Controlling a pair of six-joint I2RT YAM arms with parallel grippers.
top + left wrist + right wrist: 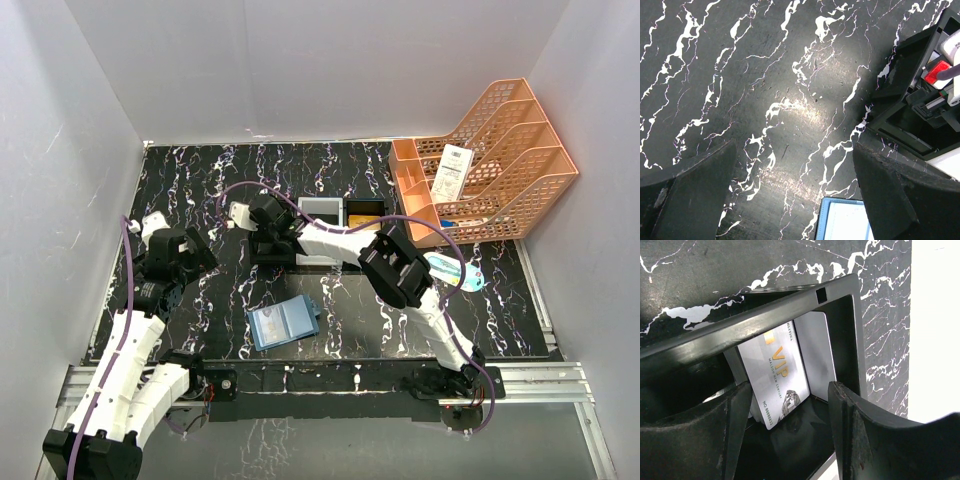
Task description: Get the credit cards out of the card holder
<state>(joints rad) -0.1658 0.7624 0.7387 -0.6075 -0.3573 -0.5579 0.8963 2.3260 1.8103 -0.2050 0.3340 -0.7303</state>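
Right wrist view: a silver card [775, 370] is seen leaning inside one compartment of a tray [790, 305].
The right gripper [790, 387] is held with its jaws apart on either side of the card, with nothing clamped, so the card is judged to rest against the compartment wall on its own; the tray evidently serves as the drop-off place. The card holder [283, 322] is laid open on the table [765, 75] between the arms, apart from the tray, its pockets turned up for access. The left gripper [790, 170] is hung wide apart near it, probably placed to steady it.
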